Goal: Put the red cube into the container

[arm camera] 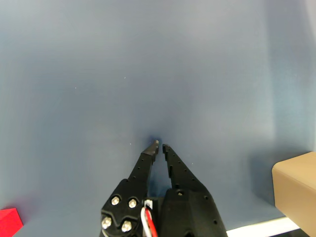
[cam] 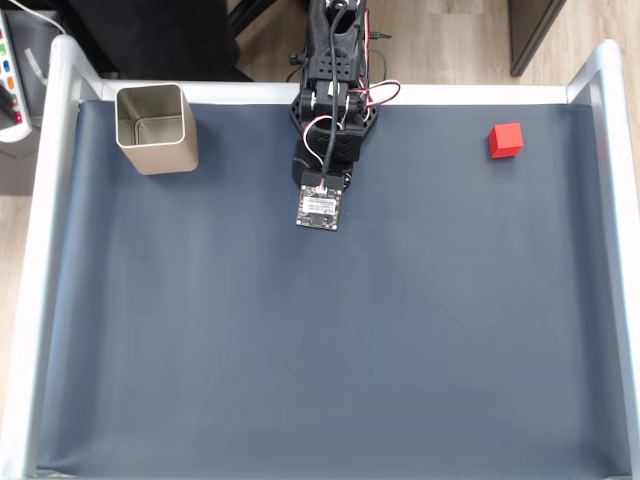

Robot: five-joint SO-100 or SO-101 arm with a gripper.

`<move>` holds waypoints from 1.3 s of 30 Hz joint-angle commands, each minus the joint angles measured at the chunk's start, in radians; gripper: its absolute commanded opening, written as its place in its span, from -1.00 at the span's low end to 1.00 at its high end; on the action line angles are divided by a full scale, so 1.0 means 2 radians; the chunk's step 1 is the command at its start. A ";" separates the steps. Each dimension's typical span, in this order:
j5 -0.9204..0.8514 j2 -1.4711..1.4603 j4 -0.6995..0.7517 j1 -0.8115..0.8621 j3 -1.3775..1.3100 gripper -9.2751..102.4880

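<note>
Nothing is being carried yet: in the wrist view the gripper (arm camera: 159, 145) is hanging over bare blue mat (arm camera: 148, 74) with its two black fingers drawn nearly together, only a sliver of gap at the tips, clamped on nothing. The task appears to be at its opening step, and the next move likely calls for swinging toward the red cube (cam: 505, 140), sitting far right in the fixed view, then spreading the fingers. The container (cam: 155, 128) is standing far left, well apart from it. In the fixed view the arm (cam: 333, 100) is covering the fingertips; the wrist view is cropping both cube and tin.
</note>
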 commanded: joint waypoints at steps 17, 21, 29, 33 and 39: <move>-0.003 0.002 0.004 0.000 -0.003 -0.83; -0.003 0.002 0.004 0.000 -0.003 -0.83; -0.004 0.002 0.004 -0.002 -0.003 -0.83; -0.014 0.002 0.005 -0.029 -0.003 -0.82; 0.008 0.002 0.005 -0.071 -0.003 -0.83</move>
